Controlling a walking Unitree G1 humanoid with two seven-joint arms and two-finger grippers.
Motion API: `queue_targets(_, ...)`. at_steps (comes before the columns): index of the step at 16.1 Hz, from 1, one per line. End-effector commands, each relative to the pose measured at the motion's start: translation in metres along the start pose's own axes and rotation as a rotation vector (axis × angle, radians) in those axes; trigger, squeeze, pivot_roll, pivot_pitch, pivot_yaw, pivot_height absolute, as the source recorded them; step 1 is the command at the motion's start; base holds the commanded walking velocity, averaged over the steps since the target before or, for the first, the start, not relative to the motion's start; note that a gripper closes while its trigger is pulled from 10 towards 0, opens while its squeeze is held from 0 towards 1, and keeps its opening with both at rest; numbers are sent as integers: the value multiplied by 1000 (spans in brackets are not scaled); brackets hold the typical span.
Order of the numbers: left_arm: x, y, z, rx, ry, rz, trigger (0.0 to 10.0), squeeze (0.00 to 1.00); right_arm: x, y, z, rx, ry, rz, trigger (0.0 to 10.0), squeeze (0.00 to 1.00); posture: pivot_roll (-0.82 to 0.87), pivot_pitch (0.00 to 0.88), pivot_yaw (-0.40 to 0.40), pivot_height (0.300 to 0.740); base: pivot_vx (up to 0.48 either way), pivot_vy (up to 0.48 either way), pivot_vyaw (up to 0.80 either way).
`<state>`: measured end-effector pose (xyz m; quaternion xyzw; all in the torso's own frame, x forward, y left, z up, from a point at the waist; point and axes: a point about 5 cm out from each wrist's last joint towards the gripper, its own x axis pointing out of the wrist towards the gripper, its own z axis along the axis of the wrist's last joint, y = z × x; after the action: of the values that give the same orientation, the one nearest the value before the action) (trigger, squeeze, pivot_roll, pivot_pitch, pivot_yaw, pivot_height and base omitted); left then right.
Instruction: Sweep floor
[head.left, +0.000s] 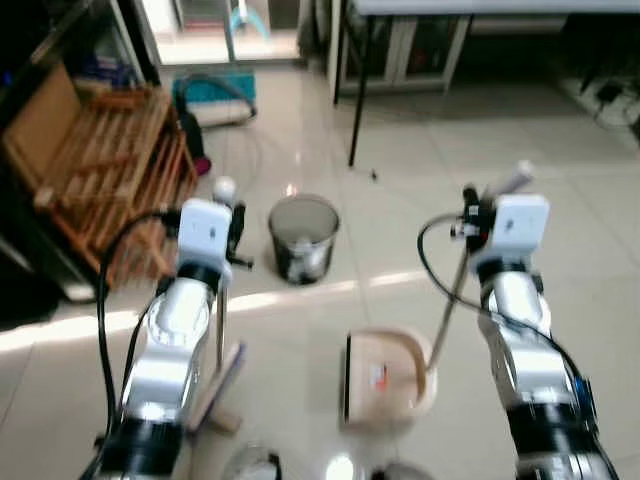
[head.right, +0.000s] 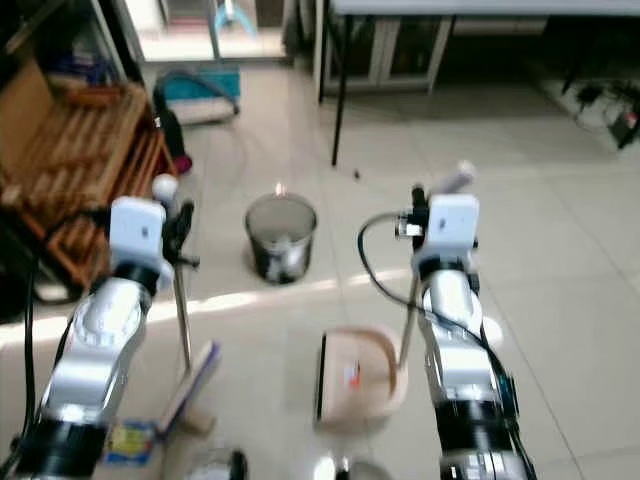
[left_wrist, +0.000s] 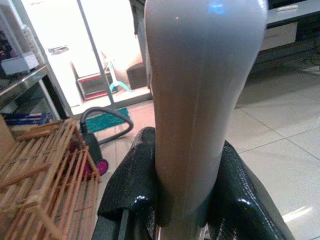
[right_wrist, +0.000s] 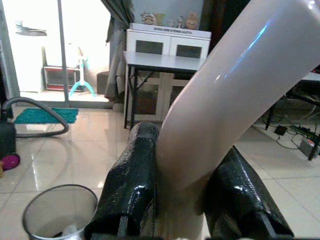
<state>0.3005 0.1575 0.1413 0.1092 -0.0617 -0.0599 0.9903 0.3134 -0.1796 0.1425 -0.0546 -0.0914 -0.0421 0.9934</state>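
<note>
My left gripper (head.left: 236, 232) is shut on the upright grey handle of a broom (head.left: 222, 330). The broom's flat head (head.left: 222, 385) rests on the tiled floor by my left side. In the left wrist view the black fingers (left_wrist: 132, 185) clasp the handle (left_wrist: 200, 100) on both sides. My right gripper (head.left: 472, 222) is shut on the long slanted handle (head.left: 448, 300) of a beige dustpan (head.left: 385, 375), which stands on the floor between my arms. The right wrist view shows that handle (right_wrist: 225, 100) pinched between the fingers (right_wrist: 130, 185). A dark mesh waste bin (head.left: 303, 238) stands just ahead with some litter inside.
A wooden slatted rack (head.left: 110, 170) leans at the left. A vacuum hose and a teal mat (head.left: 215, 95) lie by the glass door at the back. A black table leg (head.left: 358, 100) stands ahead on the right, with cables (head.left: 610, 95) at far right. A small packet (head.right: 130, 440) lies near my left foot.
</note>
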Motion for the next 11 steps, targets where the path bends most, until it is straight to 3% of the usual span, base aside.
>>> queue_targets(1,3,-6,8,-2,-42,-15,10000,0,2,-6,9,-4,-30,-9,10000,0,0,112,0,740,0,-480,0)
queue_targets(9,2,-7,9,0,-51,-17,10000,0,2,-1,8,8,-20,1,10000,0,1,103,4,740,0,-466,0)
queue_targets(11,1,-7,8,-62,-42,-16,10000,0,2,0,8,10,-20,5,10000,0,2,105,4,740,0,240,0)
